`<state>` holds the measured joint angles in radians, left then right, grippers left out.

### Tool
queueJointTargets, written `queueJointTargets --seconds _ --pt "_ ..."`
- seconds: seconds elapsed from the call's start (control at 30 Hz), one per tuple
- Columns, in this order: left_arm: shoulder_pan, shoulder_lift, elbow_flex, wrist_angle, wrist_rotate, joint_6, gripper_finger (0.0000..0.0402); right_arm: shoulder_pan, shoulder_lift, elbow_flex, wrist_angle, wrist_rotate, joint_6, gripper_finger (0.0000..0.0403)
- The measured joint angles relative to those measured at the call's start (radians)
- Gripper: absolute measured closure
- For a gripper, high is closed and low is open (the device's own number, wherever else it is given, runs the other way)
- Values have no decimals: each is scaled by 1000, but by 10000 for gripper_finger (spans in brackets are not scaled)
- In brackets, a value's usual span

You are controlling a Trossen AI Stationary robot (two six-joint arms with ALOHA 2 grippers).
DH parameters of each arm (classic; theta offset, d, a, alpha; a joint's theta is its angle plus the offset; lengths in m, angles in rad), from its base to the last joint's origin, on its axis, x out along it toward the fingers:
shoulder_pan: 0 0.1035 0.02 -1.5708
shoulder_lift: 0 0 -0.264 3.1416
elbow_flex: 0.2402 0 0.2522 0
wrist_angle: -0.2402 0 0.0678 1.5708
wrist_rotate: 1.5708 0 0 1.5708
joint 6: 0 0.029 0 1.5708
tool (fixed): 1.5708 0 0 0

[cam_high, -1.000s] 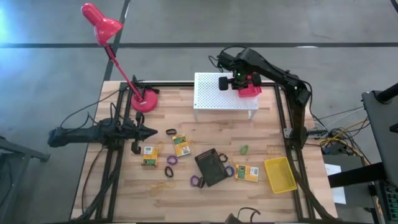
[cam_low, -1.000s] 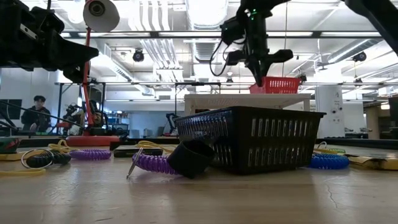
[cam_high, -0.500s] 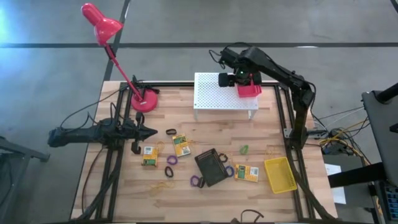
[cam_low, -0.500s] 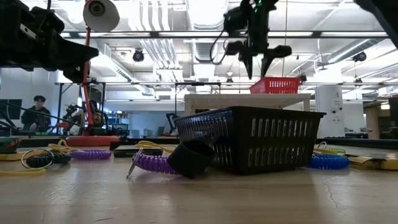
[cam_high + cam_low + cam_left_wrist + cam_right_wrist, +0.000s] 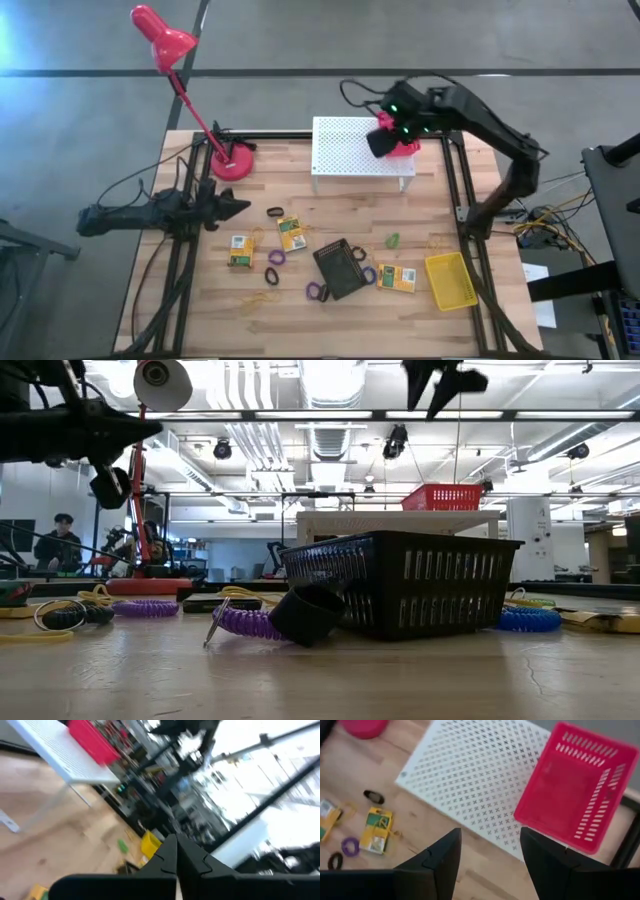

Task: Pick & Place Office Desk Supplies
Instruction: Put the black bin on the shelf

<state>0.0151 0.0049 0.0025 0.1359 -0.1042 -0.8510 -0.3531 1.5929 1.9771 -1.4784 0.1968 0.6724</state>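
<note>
The red tray (image 5: 580, 810) rests by its bottom on the right end of the white perforated stand (image 5: 475, 785). My right gripper (image 5: 490, 865) hangs open high above the stand, just left of the tray (image 5: 408, 147), touching nothing. My left gripper (image 5: 238, 207) is shut and empty over the table's left side. On the wood lie yellow-green boxes (image 5: 292, 234), (image 5: 240, 250), (image 5: 397, 277), purple rings (image 5: 277, 257), a black ring (image 5: 275, 212), a blue ring (image 5: 368, 274), a black tray (image 5: 340, 267) and a yellow tray (image 5: 449, 279).
A red desk lamp (image 5: 236, 160) stands at the far left, its head leaning out beyond the table. Black frame rails (image 5: 458, 190) run along the table's sides. A person (image 5: 60, 545) sits in the room behind.
My right gripper has opened and let go of the red tray, then risen well above the stand. The tray stays where it was on the stand's right end.
</note>
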Motion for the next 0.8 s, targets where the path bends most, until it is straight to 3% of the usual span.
queueJointTargets --seconds 0.2,0.4,0.6,0.8 --pt "0 77 14 44 -78 -40 400 179 -99 -66 -6 152 11 211" --pt "0 351 175 -38 -58 -29 400 343 -194 -218 -4 170 57 213" --pt "0 756 487 -317 70 17 393 480 -283 -375 -5 170 215 213" --pt "0 1171 866 -649 216 145 340 627 -358 -469 -3 173 356 213"
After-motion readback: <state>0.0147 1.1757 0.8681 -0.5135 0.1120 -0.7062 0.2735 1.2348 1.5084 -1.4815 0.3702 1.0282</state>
